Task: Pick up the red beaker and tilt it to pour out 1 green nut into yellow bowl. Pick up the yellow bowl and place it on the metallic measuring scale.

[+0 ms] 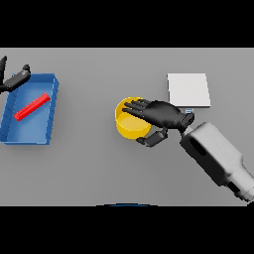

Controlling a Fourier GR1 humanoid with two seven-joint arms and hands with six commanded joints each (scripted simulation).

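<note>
The yellow bowl (128, 127) stands at the table's middle. My right hand (161, 115) lies over its right side, fingers (135, 107) reaching across the inside and thumb (152, 140) curled against the outer wall, not yet gripping the rim. The hand hides much of the bowl's inside, and no green nut shows. The red beaker (32, 107) lies as a slanted red bar inside a blue tray (51, 90) at the far left. The metallic measuring scale (188, 89) is a pale square plate just behind my right hand. My left hand (15, 78) hovers open over the tray's far left corner.
The blue tray has raised walls and fills the table's left edge. A stretch of bare grey table lies between the tray and the bowl. My right forearm (218, 156) crosses the lower right of the table.
</note>
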